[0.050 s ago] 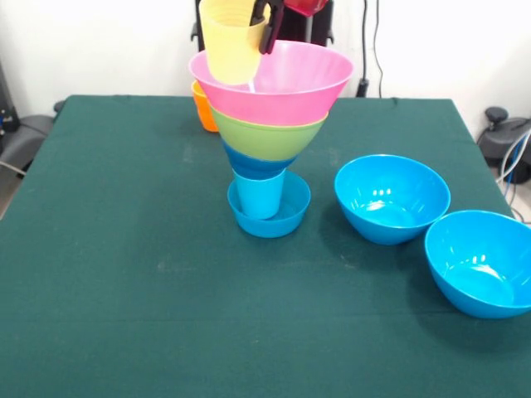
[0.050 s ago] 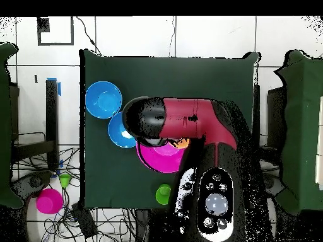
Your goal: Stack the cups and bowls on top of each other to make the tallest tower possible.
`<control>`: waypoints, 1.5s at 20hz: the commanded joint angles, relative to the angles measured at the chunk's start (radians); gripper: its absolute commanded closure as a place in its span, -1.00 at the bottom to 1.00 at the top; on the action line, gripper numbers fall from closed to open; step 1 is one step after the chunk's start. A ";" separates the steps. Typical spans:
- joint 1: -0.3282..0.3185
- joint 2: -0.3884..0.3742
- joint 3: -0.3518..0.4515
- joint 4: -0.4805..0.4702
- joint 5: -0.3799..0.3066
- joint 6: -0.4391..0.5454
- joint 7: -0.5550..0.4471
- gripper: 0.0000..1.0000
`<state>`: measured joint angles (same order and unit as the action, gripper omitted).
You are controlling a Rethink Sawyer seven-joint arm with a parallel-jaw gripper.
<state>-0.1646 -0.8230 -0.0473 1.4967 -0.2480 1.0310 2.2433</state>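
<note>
Tower point(image 1: 267, 141) stands mid-table on the green cloth point(image 1: 124, 315). Bottom to top: small blue bowl point(image 1: 270, 215) upright on the cloth, light blue cup point(image 1: 260, 195) standing in it, then a blue bowl point(image 1: 253, 162), lime green bowl point(image 1: 267, 137) and big pink bowl point(image 1: 278, 83), each wider than the one under it, so the whole thing reads as a funnel.

Gripper point(image 1: 267, 21) comes in from 12 o'clock and is clamped on the rim of the yellow cup point(image 1: 231, 41). Dark finger point(image 1: 267, 33) sits on the cup's right edge. Cup is upright, slightly tilted, and hangs at the pink bowl's left rim, about 10 o'clock of the bowl; its base overlaps the rim, can't tell if it touches.

Orange cup point(image 1: 202, 106) sits on the cloth behind the tower at roughly 10 o'clock, mostly hidden by the bowls.

Two large blue bowls lie open side up at 3 to 4 o'clock of the tower: the nearer one point(image 1: 392, 197) just beside it, the outer one point(image 1: 481, 261) touching or almost touching the first, at the table's edge.

Overhead view: the arm point(image 2: 189, 120) covers most of the tower; only part of the pink bowl shows. A green cup point(image 2: 164, 193) sits at 6 o'clock of it, near the table edge.
</note>
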 commanded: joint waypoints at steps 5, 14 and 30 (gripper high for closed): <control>0.048 0.052 0.035 0.077 0.054 -0.146 0.148 1.00; 0.068 0.072 0.024 0.073 0.096 -0.182 0.147 1.00; 0.125 0.132 -0.067 0.058 0.090 -0.172 0.162 1.00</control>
<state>-0.0621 -0.7461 -0.1194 1.4987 -0.1535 0.8921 2.2433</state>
